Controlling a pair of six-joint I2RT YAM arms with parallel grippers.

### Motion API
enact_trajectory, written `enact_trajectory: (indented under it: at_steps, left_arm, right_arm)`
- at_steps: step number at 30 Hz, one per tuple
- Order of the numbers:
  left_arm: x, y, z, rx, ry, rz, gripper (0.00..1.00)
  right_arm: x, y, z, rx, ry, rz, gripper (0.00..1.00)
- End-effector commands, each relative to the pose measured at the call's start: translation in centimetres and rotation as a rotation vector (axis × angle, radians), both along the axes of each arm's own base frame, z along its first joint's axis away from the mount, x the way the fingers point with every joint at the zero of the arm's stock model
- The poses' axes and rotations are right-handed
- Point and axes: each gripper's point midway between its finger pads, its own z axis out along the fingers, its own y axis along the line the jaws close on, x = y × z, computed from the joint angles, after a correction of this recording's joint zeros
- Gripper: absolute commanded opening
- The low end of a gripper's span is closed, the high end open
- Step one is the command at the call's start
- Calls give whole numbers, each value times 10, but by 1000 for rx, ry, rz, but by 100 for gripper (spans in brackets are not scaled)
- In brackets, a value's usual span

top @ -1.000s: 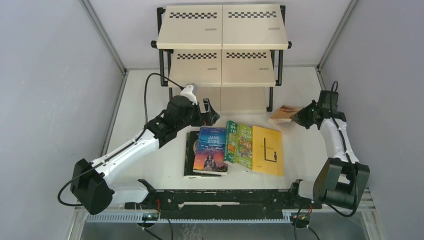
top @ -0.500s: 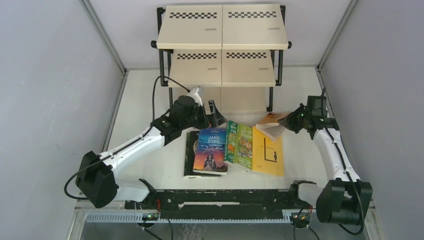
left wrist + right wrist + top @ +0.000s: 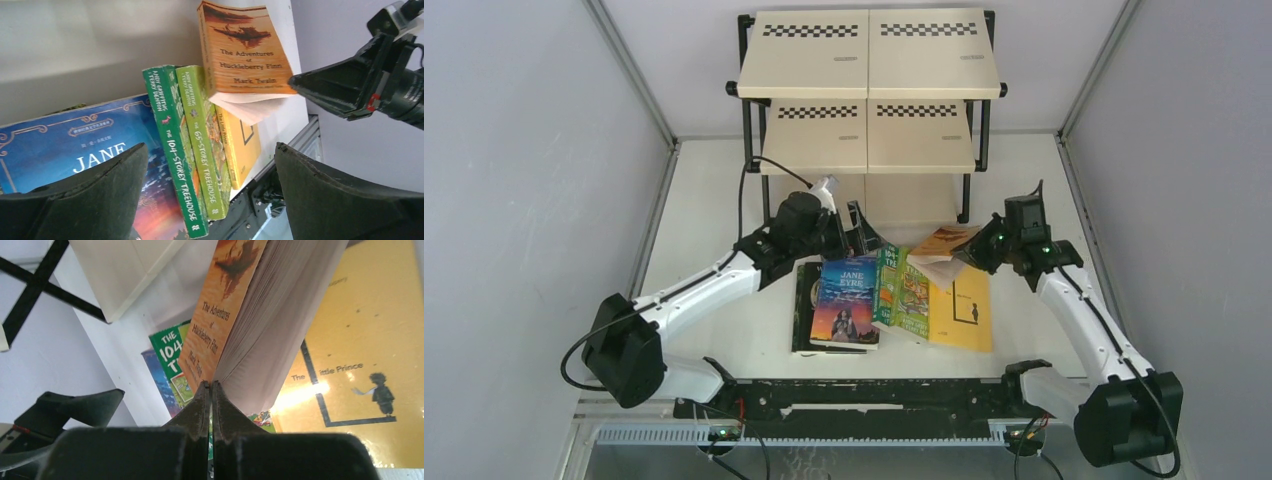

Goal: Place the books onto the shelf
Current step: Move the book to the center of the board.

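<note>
Five books lie flat on the tabletop [image 3: 714,200] in a row before the shelf [image 3: 869,60] — one black book [image 3: 802,305], one Jane Eyre [image 3: 847,300], two green books [image 3: 902,290], one yellow book [image 3: 959,300]. The sixth, the orange book [image 3: 944,243], has left the tabletop by the shelf's right foot and moved toward its front centre, cover pinched in the clenched right claw [image 3: 977,252] — placement is under way. The left claw [image 3: 856,228] hangs released and empty. One three-tier shelf; no book visible on it.

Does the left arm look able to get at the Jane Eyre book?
Probably yes: the left gripper hangs open near the far edge of the Jane Eyre book, whose cover lies bare; the right gripper holds the orange book aside.
</note>
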Motion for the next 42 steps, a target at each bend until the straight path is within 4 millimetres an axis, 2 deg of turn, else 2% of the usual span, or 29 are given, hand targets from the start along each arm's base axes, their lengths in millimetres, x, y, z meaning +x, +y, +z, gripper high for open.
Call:
enact_trajectory:
  at_steps: [1, 7, 16, 21, 24, 29, 32, 35, 39, 42]
  left_arm:
    - [-1, -17, 30, -101, -22, -28, 100]
    - [-8, -20, 30, -121, 11, -35, 100]
    - [-17, -23, 19, -113, 42, -35, 100]
    - [-20, -24, 10, -105, 59, -29, 100]
    - [-21, -24, 5, -97, 68, -26, 100]
    - [-22, -23, 3, -93, 66, -24, 100]
    - [-22, -24, 3, -91, 63, -25, 100]
    - [-22, -25, 6, -79, 50, -37, 100]
    - [-21, -28, 15, -49, 13, -65, 100]
    - [-21, -34, 23, -35, -16, -98, 100]
  right_arm:
    - [3, 22, 18, 39, -69, 20, 0]
    - [-5, 47, 19, 48, -73, 73, 0]
    - [-23, 80, 22, 65, -78, 145, 0]
    - [-34, 94, 20, 72, -77, 179, 0]
    - [-38, 95, 16, 63, -77, 179, 0]
    - [-29, 72, 15, -15, -123, 141, 1]
    - [-17, 48, 10, -68, -125, 82, 17]
    - [0, 10, 7, -128, -128, -27, 34]
    - [17, -48, -4, -207, -94, -200, 39]
    - [23, -84, -16, -244, -45, -307, 40]
